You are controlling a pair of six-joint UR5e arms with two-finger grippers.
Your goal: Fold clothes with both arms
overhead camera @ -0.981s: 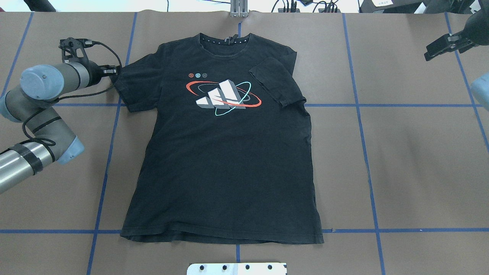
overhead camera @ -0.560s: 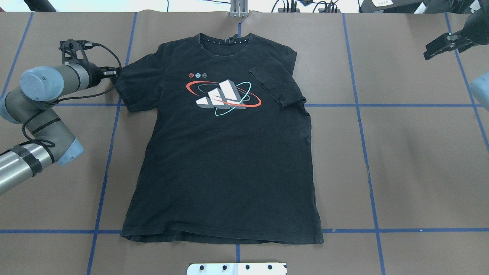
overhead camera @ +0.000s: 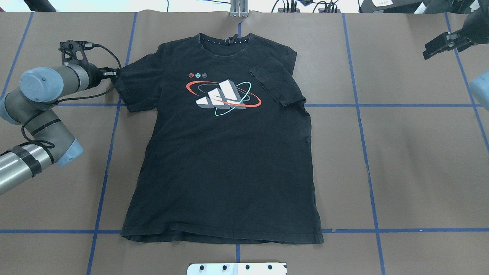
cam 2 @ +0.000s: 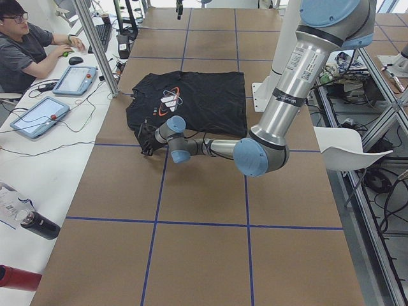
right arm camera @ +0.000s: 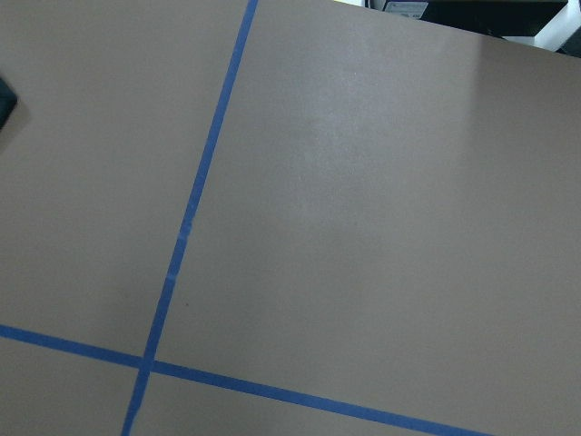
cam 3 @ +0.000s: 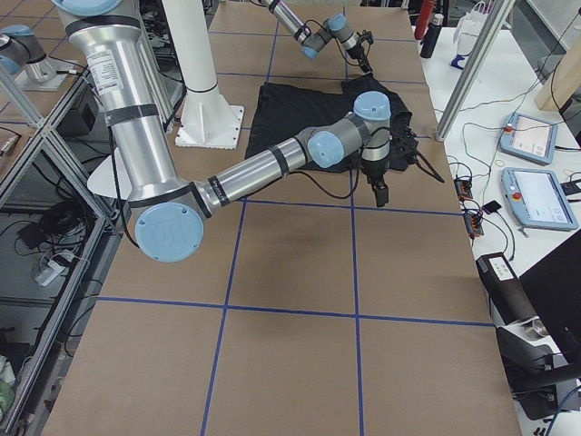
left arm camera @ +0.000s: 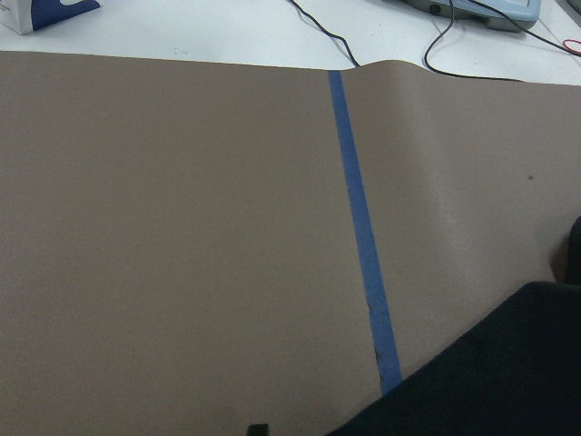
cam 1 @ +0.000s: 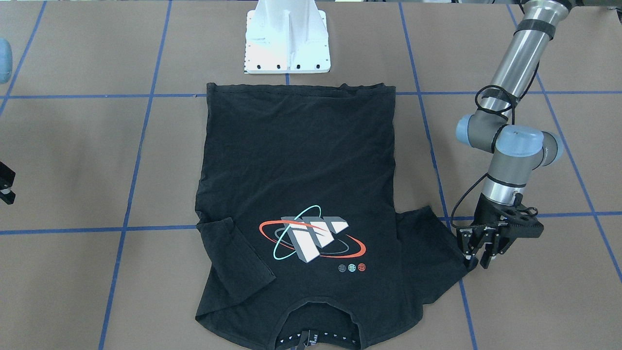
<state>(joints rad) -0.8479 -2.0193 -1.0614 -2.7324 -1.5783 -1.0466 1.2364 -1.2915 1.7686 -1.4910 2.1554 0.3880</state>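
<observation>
Fingers (cam 1: 486, 258) of the left gripper (cam 1: 477, 260) stay at the flat sleeve (cam 1: 427, 233) of the T-shirt (cam 1: 301, 160), grasp not discernible; its inward fold has not begun.

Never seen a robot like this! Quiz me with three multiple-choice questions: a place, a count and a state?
1. Where is the left gripper? A) over the collar B) at the spread sleeve's outer edge C) by the hem
2. How many small dots sit beside the T-shirt's print? A) one B) three C) five
3. How does the right-side sleeve lie? A) folded onto the front B) spread outward C) tucked underneath

1 B: it hangs at that sleeve's corner. 2 B: red, teal, grey in a row. 3 A: it lies atop the front, beside the print.
</observation>
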